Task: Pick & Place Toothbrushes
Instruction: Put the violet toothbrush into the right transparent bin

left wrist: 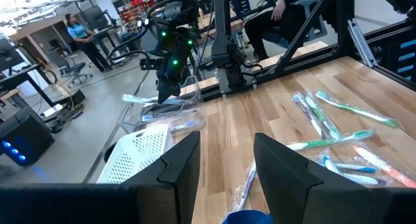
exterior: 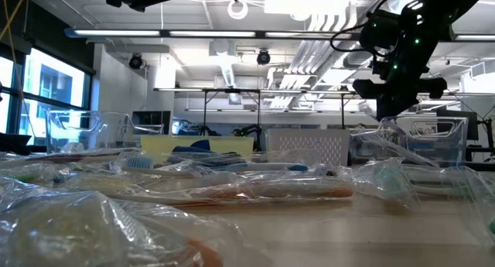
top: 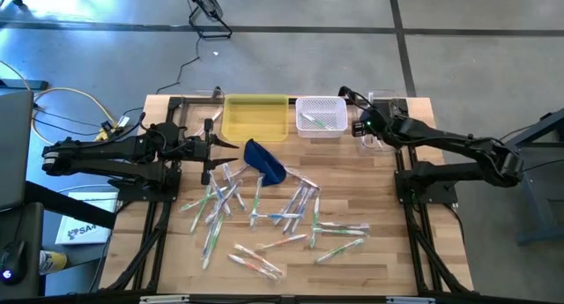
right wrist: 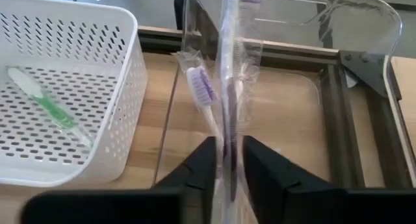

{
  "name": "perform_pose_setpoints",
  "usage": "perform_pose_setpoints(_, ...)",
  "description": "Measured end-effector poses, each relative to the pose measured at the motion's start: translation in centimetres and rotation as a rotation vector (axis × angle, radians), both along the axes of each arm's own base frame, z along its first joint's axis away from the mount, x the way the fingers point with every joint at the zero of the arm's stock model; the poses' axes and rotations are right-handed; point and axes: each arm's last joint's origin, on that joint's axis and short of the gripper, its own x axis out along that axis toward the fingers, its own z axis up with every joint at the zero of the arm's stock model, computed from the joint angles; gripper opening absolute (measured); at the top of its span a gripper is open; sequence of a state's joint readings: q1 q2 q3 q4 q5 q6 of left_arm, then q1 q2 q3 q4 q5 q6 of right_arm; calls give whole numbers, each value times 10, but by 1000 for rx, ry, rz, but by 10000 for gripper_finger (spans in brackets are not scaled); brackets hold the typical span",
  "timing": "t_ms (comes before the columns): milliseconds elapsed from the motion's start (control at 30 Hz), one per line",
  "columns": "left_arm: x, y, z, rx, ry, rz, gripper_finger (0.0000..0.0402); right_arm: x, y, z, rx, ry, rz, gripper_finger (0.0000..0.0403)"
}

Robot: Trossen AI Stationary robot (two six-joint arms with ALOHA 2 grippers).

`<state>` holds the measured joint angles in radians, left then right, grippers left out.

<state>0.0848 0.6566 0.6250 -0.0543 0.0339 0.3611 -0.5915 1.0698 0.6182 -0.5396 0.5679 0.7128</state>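
Observation:
Several wrapped toothbrushes (top: 264, 218) lie scattered on the wooden table, beside a dark blue pouch (top: 264, 160). One green toothbrush (right wrist: 49, 107) lies in the white basket (top: 320, 116). My right gripper (right wrist: 227, 152) is over the clear bin (right wrist: 338, 100) at the far right, shut on a purple toothbrush (right wrist: 231, 62) in a clear wrapper. A second purple-headed brush (right wrist: 201, 87) shows right beside it. My left gripper (left wrist: 226, 143) is open and empty, left of the pouch (left wrist: 247, 217), at the table's left (top: 214, 145). My right gripper pinches the wrapped purple toothbrush between its two fingers, at one end of its handle (right wrist: 231, 130). The fingers slant down from the table's right side, and the brush runs on past their tips, in line with them. It is clear of the table, over the clear bin.
A yellow tray (top: 256, 117) stands at the far edge, left of the white basket. A second clear bin (exterior: 85, 131) stands at the far left. People show in the room beyond the table (left wrist: 78, 29).

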Motion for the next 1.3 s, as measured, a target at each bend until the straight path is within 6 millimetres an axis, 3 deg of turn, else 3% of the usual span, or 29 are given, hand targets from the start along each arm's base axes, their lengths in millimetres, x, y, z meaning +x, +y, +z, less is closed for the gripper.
perform_pose_setpoints(200,0,0,0,0,0,0,139,0,1,0,14,-11,18,154)
perform_pose_setpoints(367,0,0,0,0,0,0,139,-1,2,11,-6,-51,27,172)
perform_pose_setpoints(900,0,0,0,0,0,3,139,-3,16,62,-171,-308,211,119)
perform_pose_setpoints(1300,0,0,0,0,0,2,139,5,37,75,-224,-386,360,75)
